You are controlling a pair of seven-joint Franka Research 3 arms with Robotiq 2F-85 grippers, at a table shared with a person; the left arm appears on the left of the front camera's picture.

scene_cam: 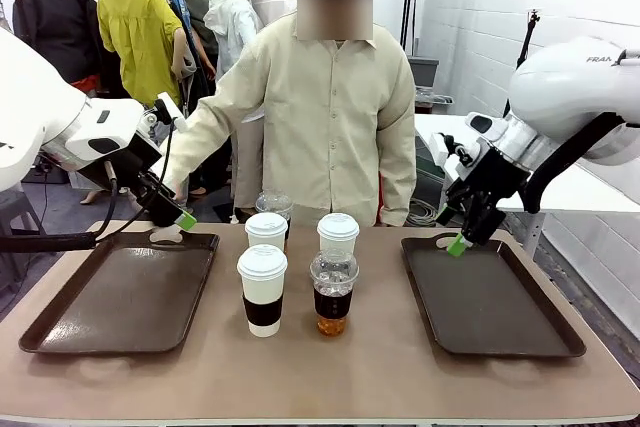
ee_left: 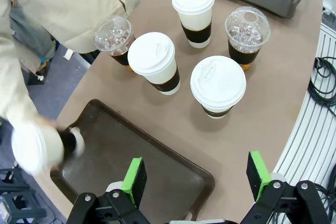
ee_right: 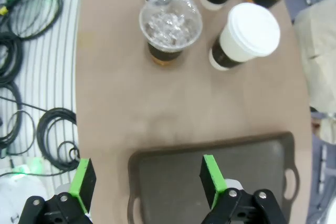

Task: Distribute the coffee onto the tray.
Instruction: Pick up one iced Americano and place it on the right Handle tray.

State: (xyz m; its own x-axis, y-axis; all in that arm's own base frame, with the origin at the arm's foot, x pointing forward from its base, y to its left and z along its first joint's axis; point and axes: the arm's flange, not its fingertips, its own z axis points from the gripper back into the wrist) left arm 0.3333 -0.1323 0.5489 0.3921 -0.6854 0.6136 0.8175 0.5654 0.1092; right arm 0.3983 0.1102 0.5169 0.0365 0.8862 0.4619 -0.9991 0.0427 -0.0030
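Five coffee cups stand mid-table between two dark trays: three white sleeved ones (scene_cam: 262,289) (scene_cam: 266,230) (scene_cam: 338,234) and two clear dome-lidded ones (scene_cam: 333,292) (scene_cam: 274,205). A sixth white cup (ee_left: 37,148), blurred, is in the person's hand at the far corner of the left tray (ee_left: 131,156). My left gripper (scene_cam: 182,218) (ee_left: 197,177) hangs open over that tray's inner near corner. Over the near-cups end of the right tray (scene_cam: 490,297) (ee_right: 220,171), my right gripper (scene_cam: 458,244) (ee_right: 148,182) is open and holds nothing.
The person stands at the far edge with one arm (scene_cam: 215,122) stretched toward the left tray. Cables (ee_right: 31,124) lie on the floor beside the table. Bare tabletop (scene_cam: 330,372) runs along the near edge.
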